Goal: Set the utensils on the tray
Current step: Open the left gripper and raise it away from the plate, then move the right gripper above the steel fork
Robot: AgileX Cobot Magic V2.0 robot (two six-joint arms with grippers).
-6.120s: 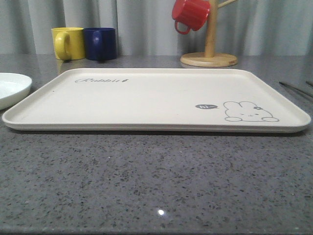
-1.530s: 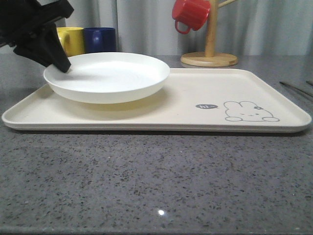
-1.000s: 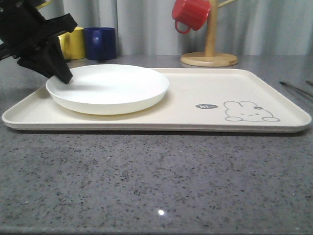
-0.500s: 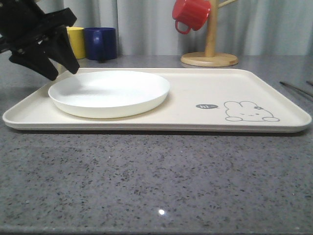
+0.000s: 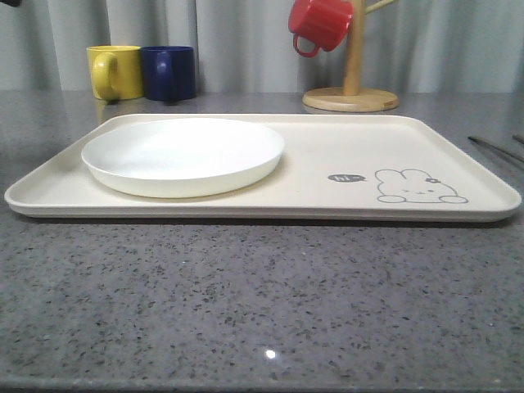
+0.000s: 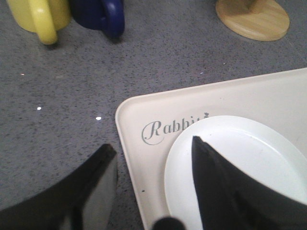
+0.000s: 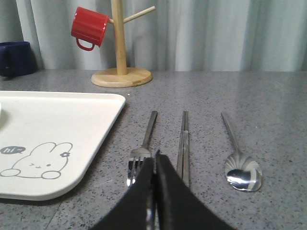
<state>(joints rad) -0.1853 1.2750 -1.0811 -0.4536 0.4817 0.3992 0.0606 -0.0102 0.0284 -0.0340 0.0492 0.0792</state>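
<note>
Now, plate (image 5: 182,155): rests on tray (image 5: 344,147), at its 9 o'clock end.
Left pincer (image 6: 153,191): part open, empty, in the air left of tray.
Right pincer (image 7: 154,191): closed, empty.
Right wrist view: fork (image 7: 141,153), chopsticks (image 7: 183,143), spoon (image 7: 240,163) on table (image 5: 262,311), at 3 o'clock of tray.

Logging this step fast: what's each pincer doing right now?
Left pincer: open, empty, in the air left of the tray and plate.
Right pincer: shut, holding nothing, above the table near the fork.

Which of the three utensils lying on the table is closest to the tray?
The fork. It lies right beside the tray edge, while the chopsticks come next and the spoon lies farthest out.
</note>
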